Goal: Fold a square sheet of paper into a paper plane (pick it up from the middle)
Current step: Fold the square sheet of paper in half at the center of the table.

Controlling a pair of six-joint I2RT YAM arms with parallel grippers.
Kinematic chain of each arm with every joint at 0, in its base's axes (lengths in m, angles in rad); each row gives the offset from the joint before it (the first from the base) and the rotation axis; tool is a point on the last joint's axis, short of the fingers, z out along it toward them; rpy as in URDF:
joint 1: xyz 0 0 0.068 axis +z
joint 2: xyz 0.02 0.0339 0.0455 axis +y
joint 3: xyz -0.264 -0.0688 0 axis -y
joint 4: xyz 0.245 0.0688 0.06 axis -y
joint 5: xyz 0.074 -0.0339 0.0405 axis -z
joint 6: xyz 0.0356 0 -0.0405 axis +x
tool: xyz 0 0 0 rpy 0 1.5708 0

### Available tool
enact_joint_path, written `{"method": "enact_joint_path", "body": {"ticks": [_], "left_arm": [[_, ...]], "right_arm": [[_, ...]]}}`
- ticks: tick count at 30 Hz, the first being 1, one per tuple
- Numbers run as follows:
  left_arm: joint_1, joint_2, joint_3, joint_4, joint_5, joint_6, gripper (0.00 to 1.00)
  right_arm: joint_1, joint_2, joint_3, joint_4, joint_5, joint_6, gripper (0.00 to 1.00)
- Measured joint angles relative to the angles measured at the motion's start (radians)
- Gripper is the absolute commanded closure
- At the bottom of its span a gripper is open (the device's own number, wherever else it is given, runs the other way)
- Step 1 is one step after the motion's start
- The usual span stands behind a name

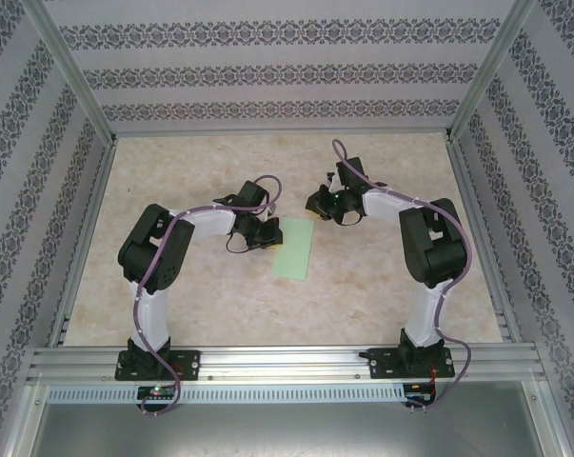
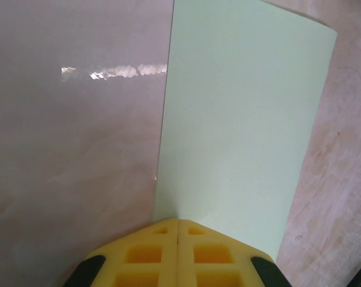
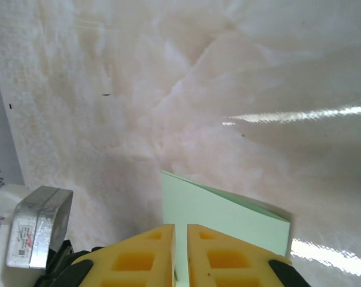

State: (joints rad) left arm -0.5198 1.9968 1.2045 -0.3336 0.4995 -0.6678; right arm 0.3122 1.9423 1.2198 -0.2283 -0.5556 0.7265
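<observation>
The pale green sheet of paper (image 1: 294, 252) lies on the marble table, folded in half into a long rectangle. My left gripper (image 1: 267, 233) is at its left long edge, about midway along. In the left wrist view its yellow fingers are pressed together, the left gripper (image 2: 178, 221) tip over the left edge of the paper (image 2: 240, 119), which stretches away flat. My right gripper (image 1: 317, 205) is at the sheet's far end. In the right wrist view the right gripper (image 3: 180, 227) has a narrow slit between its fingers above the paper (image 3: 228, 218), whose upper layer lifts slightly at the fold.
Patterned walls and aluminium posts enclose the table on three sides. An aluminium rail (image 1: 287, 362) runs along the near edge by the arm bases. A silver metal block (image 3: 36, 230) shows at the lower left of the right wrist view.
</observation>
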Motion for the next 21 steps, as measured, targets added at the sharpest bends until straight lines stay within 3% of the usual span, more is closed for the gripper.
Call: {"method": "enact_joint_path", "body": {"ticks": [10, 17, 21], "left_arm": [[0.000, 0.000, 0.000, -0.001, 0.000, 0.003, 1.00], [0.000, 0.000, 0.000, -0.002, 0.000, 0.003, 1.00], [0.000, 0.000, 0.000, -0.002, 0.000, 0.006, 1.00]], "right_arm": [[0.000, 0.117, 0.010, 0.002, -0.001, 0.008, 0.87], [0.000, 0.103, 0.011, -0.005, 0.001, 0.006, 0.85], [0.002, 0.010, -0.008, -0.025, 0.000, 0.005, 0.85]]}}
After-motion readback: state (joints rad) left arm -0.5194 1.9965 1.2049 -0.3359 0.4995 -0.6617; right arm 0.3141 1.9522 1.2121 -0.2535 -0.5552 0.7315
